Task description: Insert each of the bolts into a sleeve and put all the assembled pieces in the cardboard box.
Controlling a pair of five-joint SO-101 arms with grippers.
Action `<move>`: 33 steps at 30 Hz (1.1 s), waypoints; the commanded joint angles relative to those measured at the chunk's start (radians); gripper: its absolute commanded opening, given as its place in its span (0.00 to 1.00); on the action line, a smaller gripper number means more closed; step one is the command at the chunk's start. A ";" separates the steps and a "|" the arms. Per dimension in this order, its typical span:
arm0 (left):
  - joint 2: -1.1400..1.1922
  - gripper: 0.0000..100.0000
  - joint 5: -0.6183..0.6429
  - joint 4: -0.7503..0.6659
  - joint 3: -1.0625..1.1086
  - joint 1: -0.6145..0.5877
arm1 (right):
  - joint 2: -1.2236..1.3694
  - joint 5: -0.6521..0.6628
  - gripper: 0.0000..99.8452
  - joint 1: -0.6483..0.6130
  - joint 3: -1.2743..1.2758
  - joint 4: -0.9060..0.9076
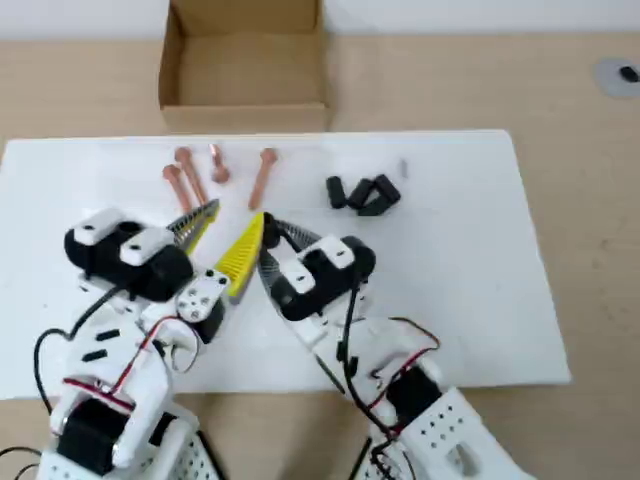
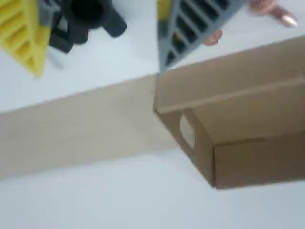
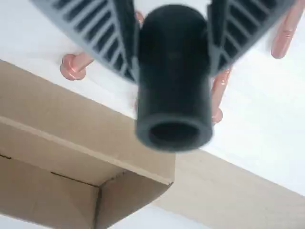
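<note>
Near the cardboard box (image 3: 71, 143), the right claw (image 3: 174, 57) is clamping a sleeve (image 3: 174, 90), likely stiff and light, across its sides, while the left claw (image 2: 97, 69) is gaping empty.

Centre frame, pinched between grey ribbed fingers (image 3: 95, 33) of right gripper (image 3: 174, 71): black sleeve (image 3: 174, 90), open bore facing camera | behind it, flat on white mat (image 3: 267, 114): copper bolts (image 3: 76, 64) | just past mat edge: cardboard box (image 3: 71, 157), on wooden table (image 3: 238, 200)

Bright, even light from above; the white rectangular sheet (image 1: 470, 290) glares pale, and only soft, faint shadows lie beneath the white-and-black arm (image 1: 345, 330) on the right
</note>
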 commanded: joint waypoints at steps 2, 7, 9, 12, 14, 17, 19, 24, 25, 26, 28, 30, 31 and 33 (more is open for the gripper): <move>0.002 0.17 0.009 0.005 -0.069 -0.094 | -0.021 0.006 0.01 -0.007 -0.056 -0.021; 0.143 0.17 0.011 0.026 -0.029 -0.331 | -0.021 0.006 0.01 -0.004 -0.058 -0.021; 0.280 0.17 0.012 0.048 -0.069 -0.390 | -0.019 0.006 0.01 -0.004 -0.059 -0.021; 0.542 0.11 0.012 0.130 -0.227 -0.425 | -0.019 0.006 0.01 -0.004 -0.062 -0.021; 0.728 0.08 0.012 0.224 -0.350 -0.422 | -0.019 0.006 0.01 -0.004 -0.062 -0.021; 0.981 0.09 0.012 0.384 -0.531 -0.416 | -0.019 0.006 0.01 -0.004 -0.062 -0.021; 1.104 0.09 0.012 0.477 -0.632 -0.416 | -0.019 0.006 0.01 -0.004 -0.062 -0.021; 1.214 0.09 0.052 0.611 -0.776 -0.417 | -0.021 0.006 0.01 -0.004 -0.062 -0.021; 1.222 0.09 0.071 0.624 -0.789 -0.417 | -0.021 0.006 0.01 -0.002 -0.062 -0.021; 1.228 0.09 0.087 0.634 -0.796 -0.417 | -0.021 0.005 0.01 -0.002 -0.062 -0.021; 1.250 0.09 0.115 0.629 -0.809 -0.417 | -0.021 0.003 0.01 -0.002 -0.061 -0.021; 1.291 0.09 0.163 0.605 -0.829 -0.417 | -0.021 0.003 0.01 -0.002 -0.061 -0.021; 1.320 0.09 0.184 0.595 -0.847 -0.419 | -0.021 0.003 0.01 -0.002 -0.061 -0.021; 1.409 0.09 0.229 0.591 -0.904 -0.419 | -0.021 0.003 0.01 -0.002 -0.061 -0.021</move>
